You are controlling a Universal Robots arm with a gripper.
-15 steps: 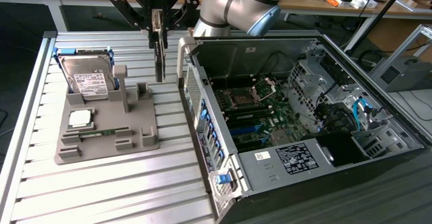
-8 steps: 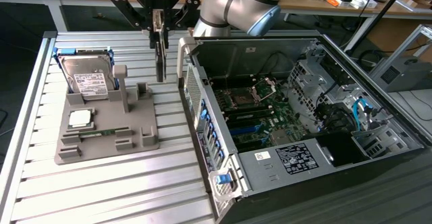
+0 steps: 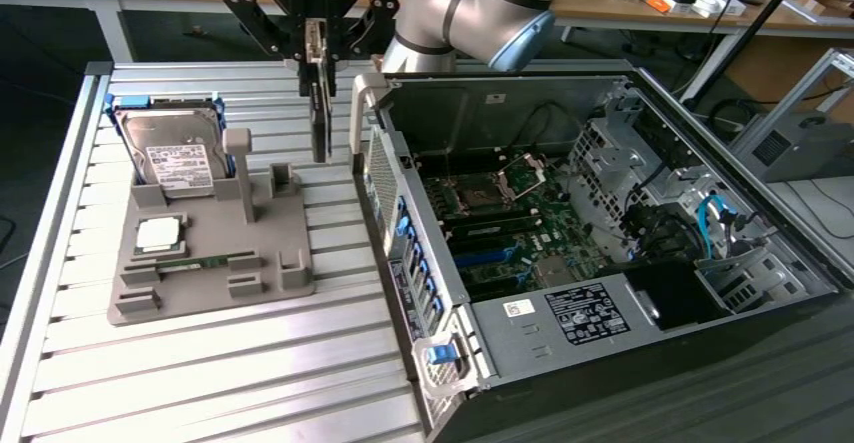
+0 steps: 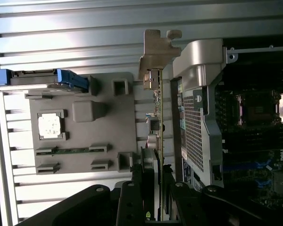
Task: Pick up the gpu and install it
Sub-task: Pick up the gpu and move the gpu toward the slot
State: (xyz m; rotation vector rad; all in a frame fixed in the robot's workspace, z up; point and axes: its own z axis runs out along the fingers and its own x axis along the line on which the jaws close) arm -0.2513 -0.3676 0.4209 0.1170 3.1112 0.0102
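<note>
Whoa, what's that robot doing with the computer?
The robot arm's tool holds the gpu on edge in the air, between the gray holder and the open case. The gpu is not in the case yet. A hard drive stands in the holder.

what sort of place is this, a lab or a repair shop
Probably a robotics lab bench, not a shop: a robot arm whose gripper holds a graphics card, an open computer case on a slatted metal table, and a grey holder with a hard drive.
</note>
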